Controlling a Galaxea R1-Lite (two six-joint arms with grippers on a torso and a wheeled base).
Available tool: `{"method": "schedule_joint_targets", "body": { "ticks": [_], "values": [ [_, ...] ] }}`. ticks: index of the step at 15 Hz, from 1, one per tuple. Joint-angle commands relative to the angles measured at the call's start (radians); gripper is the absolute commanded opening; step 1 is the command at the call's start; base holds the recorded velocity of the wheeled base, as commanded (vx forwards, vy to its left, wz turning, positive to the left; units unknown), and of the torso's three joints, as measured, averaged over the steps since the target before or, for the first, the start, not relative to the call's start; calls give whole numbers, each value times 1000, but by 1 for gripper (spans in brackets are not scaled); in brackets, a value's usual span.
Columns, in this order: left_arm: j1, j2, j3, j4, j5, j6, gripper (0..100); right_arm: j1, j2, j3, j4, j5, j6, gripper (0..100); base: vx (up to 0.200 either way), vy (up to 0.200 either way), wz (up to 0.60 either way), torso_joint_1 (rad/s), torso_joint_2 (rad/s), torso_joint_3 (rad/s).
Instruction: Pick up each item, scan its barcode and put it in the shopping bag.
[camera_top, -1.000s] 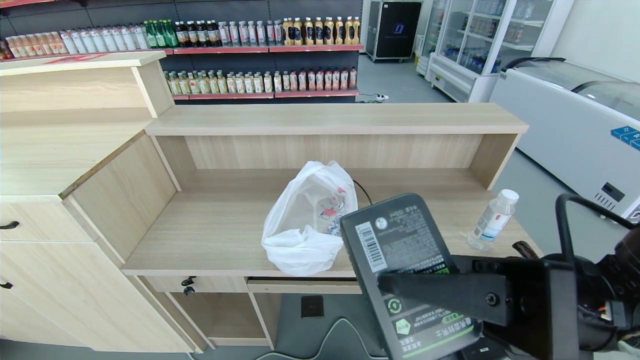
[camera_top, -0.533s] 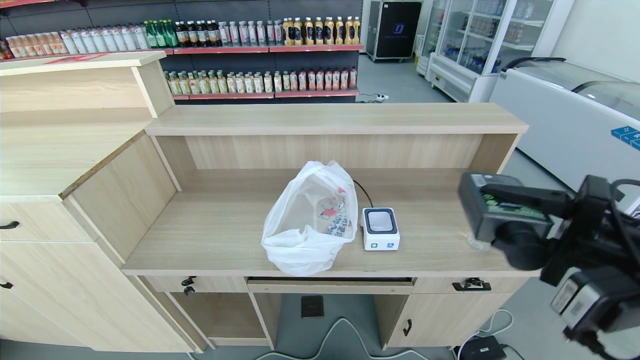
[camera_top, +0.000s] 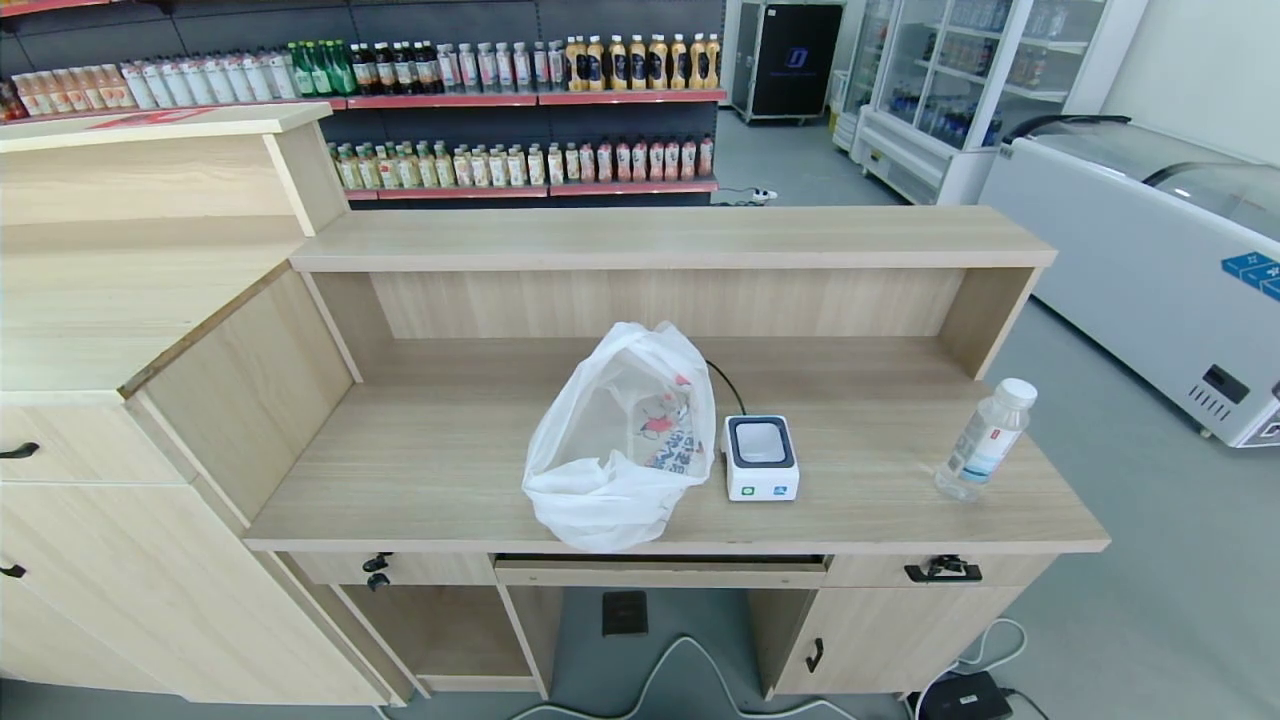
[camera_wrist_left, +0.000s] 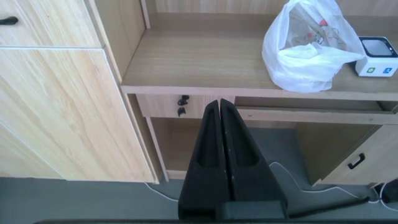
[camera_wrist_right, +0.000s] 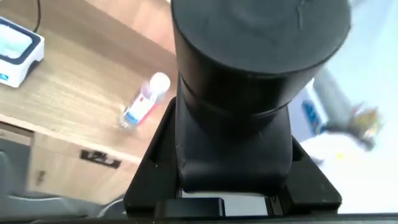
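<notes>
A white plastic shopping bag (camera_top: 615, 440) stands open in the middle of the wooden counter (camera_top: 450, 470), with some printed packaging inside. Right beside it sits a small white barcode scanner (camera_top: 761, 457). A clear water bottle (camera_top: 983, 440) stands upright near the counter's right end. My right gripper (camera_wrist_right: 231, 165) is shut on a black container (camera_wrist_right: 258, 56), held off the counter's right end, with the bottle (camera_wrist_right: 144, 101) and scanner (camera_wrist_right: 15, 53) beyond it. My left gripper (camera_wrist_left: 221, 109) is shut with nothing in it, high in front of the counter, with the bag (camera_wrist_left: 311, 46) up ahead.
A raised shelf (camera_top: 670, 240) runs along the back of the counter, and a taller wooden cabinet (camera_top: 120, 330) closes off the left. Drawers and a cupboard door (camera_top: 880, 640) lie under the counter's front edge. A chest freezer (camera_top: 1150, 270) stands to the right.
My right arm has swung the black container from in front of the head camera off to the right and out of that view, uncovering the scanner and the bottle.
</notes>
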Motion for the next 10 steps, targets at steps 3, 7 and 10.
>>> {"method": "schedule_joint_targets", "body": {
  "ticks": [3, 7, 10],
  "values": [
    [0, 0, 0, 0, 0, 0, 0, -23, -17, -17, 157, -43, 126, 0, 0, 0, 0, 0, 0, 0],
    [0, 0, 0, 0, 0, 0, 0, 0, 17, -5, 129, -51, 199, 0, 0, 0, 150, 2, 2, 1],
    [0, 0, 0, 0, 0, 0, 0, 66, 57, 12, 60, -129, 258, 0, 0, 0, 600, 1, 2, 2]
  ]
}}
